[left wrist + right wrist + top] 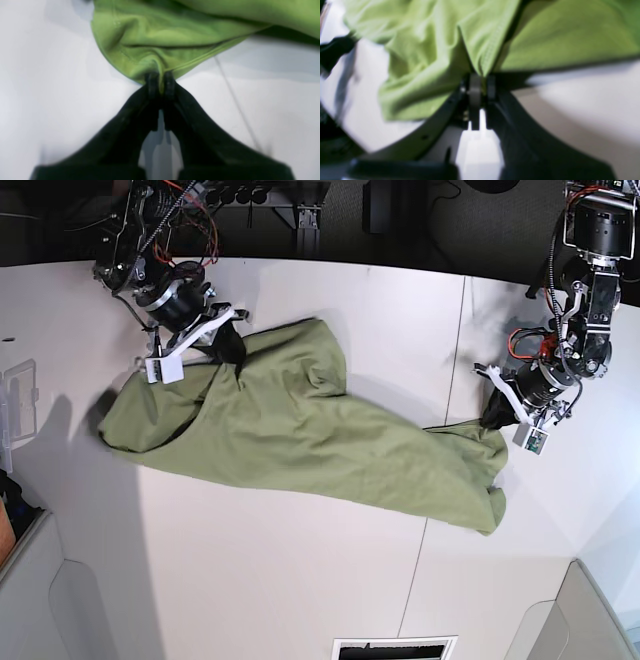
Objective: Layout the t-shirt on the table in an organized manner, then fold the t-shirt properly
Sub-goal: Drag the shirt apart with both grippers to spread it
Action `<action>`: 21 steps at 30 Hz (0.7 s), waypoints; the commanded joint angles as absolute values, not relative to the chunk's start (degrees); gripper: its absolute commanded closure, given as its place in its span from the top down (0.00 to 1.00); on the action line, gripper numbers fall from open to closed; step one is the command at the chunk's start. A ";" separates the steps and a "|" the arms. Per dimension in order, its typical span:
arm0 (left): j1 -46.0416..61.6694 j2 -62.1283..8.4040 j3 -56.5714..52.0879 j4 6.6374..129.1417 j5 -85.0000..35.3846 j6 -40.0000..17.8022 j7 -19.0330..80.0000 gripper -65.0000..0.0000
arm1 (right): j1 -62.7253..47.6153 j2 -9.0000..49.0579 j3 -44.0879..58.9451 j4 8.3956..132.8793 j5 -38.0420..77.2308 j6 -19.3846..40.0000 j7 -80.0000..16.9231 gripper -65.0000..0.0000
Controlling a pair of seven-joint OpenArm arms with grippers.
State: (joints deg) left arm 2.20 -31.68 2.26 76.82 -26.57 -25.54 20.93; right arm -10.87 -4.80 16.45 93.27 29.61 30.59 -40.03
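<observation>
Soft olive t-shirt [300, 435] sprawls wrinkled, stretched diagonally across matte white table [300, 580] with thin seam line. Left gripper [161, 81] pinches a hemmed edge; right gripper [481, 86] pinches a stitched fold. Dark background beyond table.

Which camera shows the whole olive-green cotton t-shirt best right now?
The base view: the olive-green cotton t-shirt lies stretched across the white table between both grippers. Each wrist view shows only a bunched edge pinched in its gripper, left and right.
</observation>
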 commanded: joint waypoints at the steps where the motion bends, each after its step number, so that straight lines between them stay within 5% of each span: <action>1: 1.98 -33.85 1.91 77.32 -25.93 -25.10 21.63 0.00 | -10.28 -4.97 16.36 95.42 34.98 33.12 -38.94 0.00; 12: 12.10 -42.41 -7.11 84.62 -29.41 -25.15 22.11 0.00 | -10.00 -4.93 16.38 119.02 48.58 33.28 -45.76 0.00; 21: 16.21 -43.97 -13.15 91.85 -33.71 -29.43 26.17 0.00 | -1.08 -4.89 16.43 121.99 29.76 28.03 -37.67 0.00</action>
State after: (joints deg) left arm 16.62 -42.72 -12.47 91.13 -33.43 -29.58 27.05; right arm -2.00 -4.91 16.38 121.14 28.71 28.25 -39.86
